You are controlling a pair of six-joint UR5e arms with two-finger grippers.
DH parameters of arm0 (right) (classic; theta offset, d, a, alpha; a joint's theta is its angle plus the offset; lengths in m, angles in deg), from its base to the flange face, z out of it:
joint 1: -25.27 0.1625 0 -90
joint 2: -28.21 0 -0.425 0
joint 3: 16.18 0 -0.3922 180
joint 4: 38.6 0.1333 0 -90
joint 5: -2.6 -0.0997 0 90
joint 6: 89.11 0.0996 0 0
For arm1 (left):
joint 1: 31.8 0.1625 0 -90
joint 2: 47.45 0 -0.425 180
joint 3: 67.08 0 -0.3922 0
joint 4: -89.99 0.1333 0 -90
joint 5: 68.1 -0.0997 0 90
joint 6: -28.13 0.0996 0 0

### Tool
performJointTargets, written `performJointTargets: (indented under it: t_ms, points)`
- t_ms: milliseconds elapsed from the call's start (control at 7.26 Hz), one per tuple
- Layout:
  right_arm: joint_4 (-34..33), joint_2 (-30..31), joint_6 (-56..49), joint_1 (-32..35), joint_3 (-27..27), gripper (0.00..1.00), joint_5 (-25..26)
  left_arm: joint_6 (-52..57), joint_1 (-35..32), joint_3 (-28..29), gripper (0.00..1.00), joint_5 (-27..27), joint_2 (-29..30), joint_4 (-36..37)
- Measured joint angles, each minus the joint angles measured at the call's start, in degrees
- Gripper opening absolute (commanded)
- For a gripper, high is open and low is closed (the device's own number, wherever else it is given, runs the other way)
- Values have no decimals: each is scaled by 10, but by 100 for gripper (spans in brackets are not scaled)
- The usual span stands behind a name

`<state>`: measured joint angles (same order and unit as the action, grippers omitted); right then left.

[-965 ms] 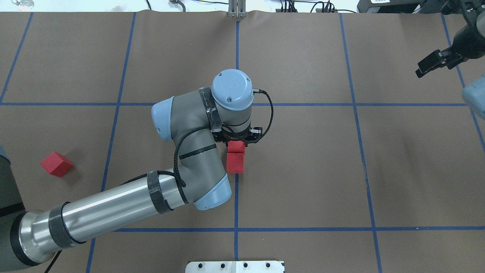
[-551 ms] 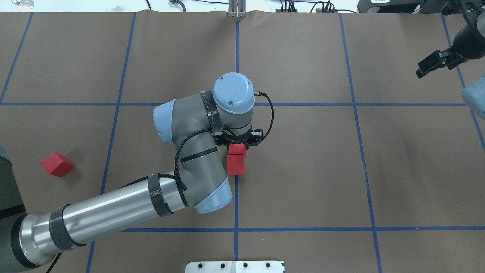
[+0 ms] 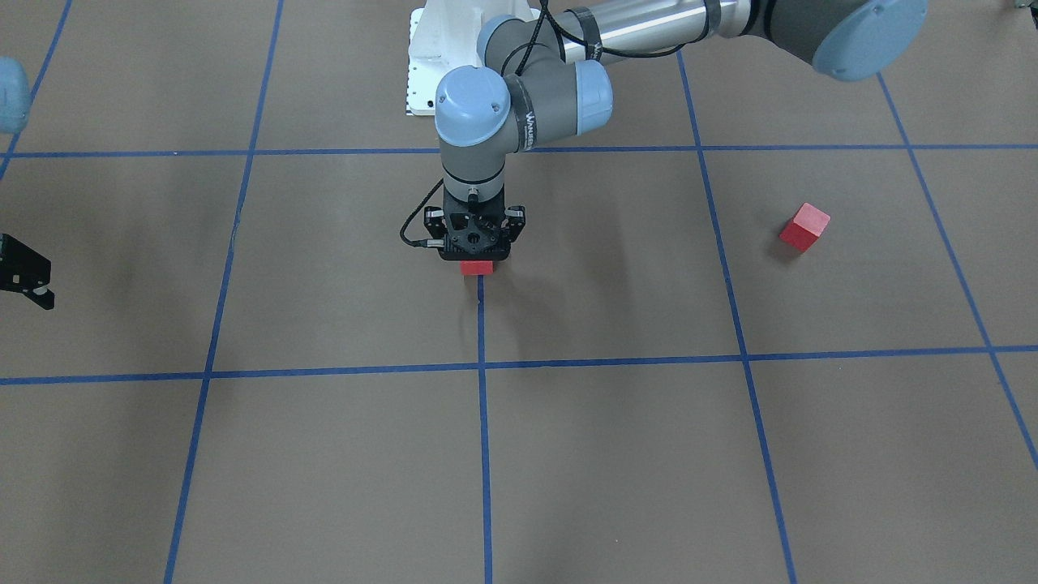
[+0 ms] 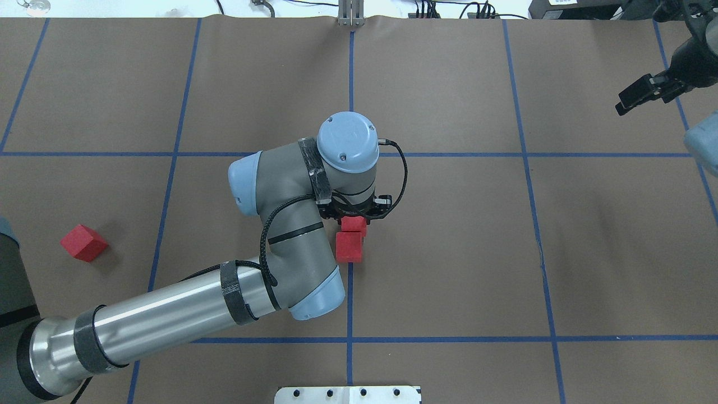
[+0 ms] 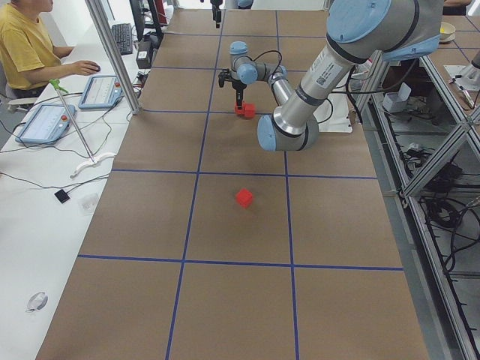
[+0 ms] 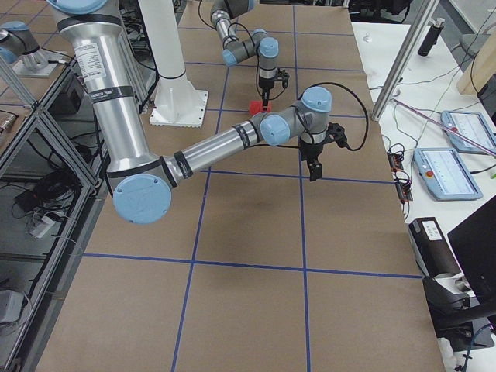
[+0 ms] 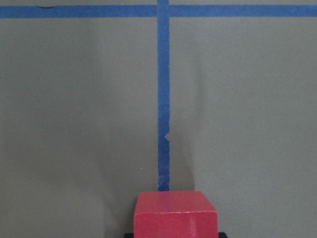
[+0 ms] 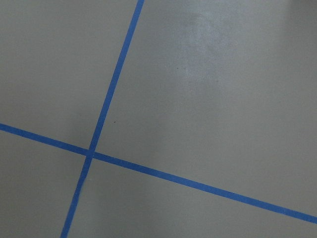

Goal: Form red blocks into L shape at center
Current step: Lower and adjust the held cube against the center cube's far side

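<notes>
1. A brown surface (image 4: 449,252) is marked into large squares by blue tape, seen from above and from the sides.
2. The left arm reaches in to the middle, and the left gripper (image 4: 354,217) points straight down over the central blue tape line (image 4: 349,292).
3. Its jaws are clamped on 1 held red block (image 4: 353,225). The left wrist view shows this cube filling the gap between the fingers at the bottom edge of the picture, with the tape line running away ahead of it.
4. Whether the held cube rests on the surface or hangs just above it cannot be told.
5. A second red block (image 4: 349,248) lies on the same tape line, just beside the held cube on the side nearer the robot. Whether the 2 cubes touch cannot be told.
6. A third red block (image 4: 83,242) lies alone, turned at an angle, well apart on the robot's left, inside a grid square.
7. The right gripper (image 4: 631,100) hangs over the far right corner, well away from all 3 cubes. Whether its jaws are apart or together cannot be told, and its wrist view shows only bare surface and crossing tape.
</notes>
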<state>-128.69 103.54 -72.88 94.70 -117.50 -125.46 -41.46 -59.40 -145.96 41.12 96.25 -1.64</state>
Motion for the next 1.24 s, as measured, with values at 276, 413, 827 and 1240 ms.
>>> performJointTargets:
  t_ms: [276, 413, 827, 1240]
  points:
    - [0, 0, 0, 0, 0, 99, 0, -1, -1, -7, 26, -14, -1, -7]
    - [0, 0, 0, 0, 0, 99, 0, -2, -1, -13, 26, -22, -6, -8]
    - [0, 0, 0, 0, 0, 99, 0, -6, 1, -43, 26, -27, -34, -8]
    - [0, 0, 0, 0, 0, 99, 0, -24, 10, -45, 26, -30, -36, -8]
